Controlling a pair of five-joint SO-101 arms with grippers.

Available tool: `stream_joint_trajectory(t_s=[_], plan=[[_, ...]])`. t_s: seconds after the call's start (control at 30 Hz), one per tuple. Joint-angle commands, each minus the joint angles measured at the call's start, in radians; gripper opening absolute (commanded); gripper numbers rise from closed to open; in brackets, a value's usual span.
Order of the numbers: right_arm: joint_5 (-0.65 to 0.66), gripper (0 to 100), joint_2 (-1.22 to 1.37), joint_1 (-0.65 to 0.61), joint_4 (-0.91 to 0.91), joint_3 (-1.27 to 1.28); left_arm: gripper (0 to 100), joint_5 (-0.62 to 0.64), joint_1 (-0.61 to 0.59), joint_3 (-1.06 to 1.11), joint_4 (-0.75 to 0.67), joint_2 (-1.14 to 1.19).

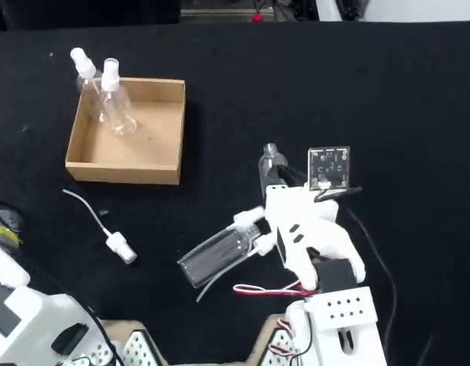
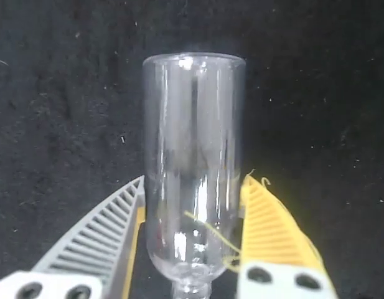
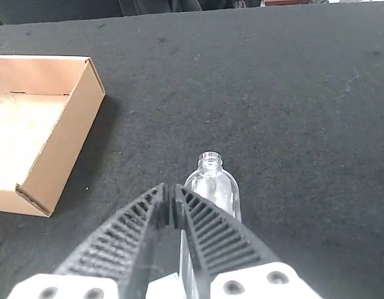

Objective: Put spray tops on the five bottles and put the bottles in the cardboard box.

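Left claw [image 2: 195, 180]: grey and yellow ribbed fingers apart by one bottle's width, opening around a clear bottle [image 2: 195, 124] at its shoulder, one finger at each side. The bottle's base pointed away from the claw, over the black table [image 2: 67, 93].

Right claw [image 3: 170, 190]: black ribbed fingers drawn almost together, a thin slit between the tips. An uncapped bottle [image 3: 211, 180] lay on its side just beyond the tips; contact could not be told.

Cardboard box [image 1: 124, 174]: well apart from the right claw, ahead and to its left, with two capped bottles [image 1: 116, 103] at its far corner.

Loose spray top [image 1: 120, 245]: on the table left of the right claw, nearer than the box.
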Motion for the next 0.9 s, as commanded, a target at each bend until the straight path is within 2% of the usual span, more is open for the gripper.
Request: stream_joint_trajectory(t_s=[0.0,0.13,0.27,0.37,0.43,0.6,0.7,0.77,0.87], plan=[[-0.005,1.2,-0.018,-0.069,-0.021,-0.005,32,0.009,-0.001,-0.018,-0.012,0.005],[-0.003,1.2,-0.018,-0.107,-0.028,0.010,33,0.005,0.005,-0.045,-0.005,-0.006],[-0.003,1.2,-0.018,-0.106,-0.028,0.016,33,0.002,0.005,-0.188,0.092,-0.005],[-0.003,1.2,-0.018,-0.104,-0.028,0.016,33,-0.066,0.004,-0.302,0.138,-0.005],[-0.003,1.2,-0.018,-0.104,-0.028,0.016,33,-0.180,-0.004,-0.348,0.137,0.000],[-0.002,1.2,-0.018,-0.104,-0.026,0.016,33,-0.637,-0.085,-0.374,0.143,0.003],[-0.002,1.2,-0.018,-0.104,-0.026,0.016,33,-0.853,-0.148,-0.344,0.137,0.006],[-0.002,1.2,-0.018,-0.104,-0.026,0.016,33,-0.927,-0.180,-0.303,0.124,0.006],[-0.002,1.2,-0.018,-0.104,-0.026,0.016,33,-0.939,-0.209,-0.205,0.005,0.003]])
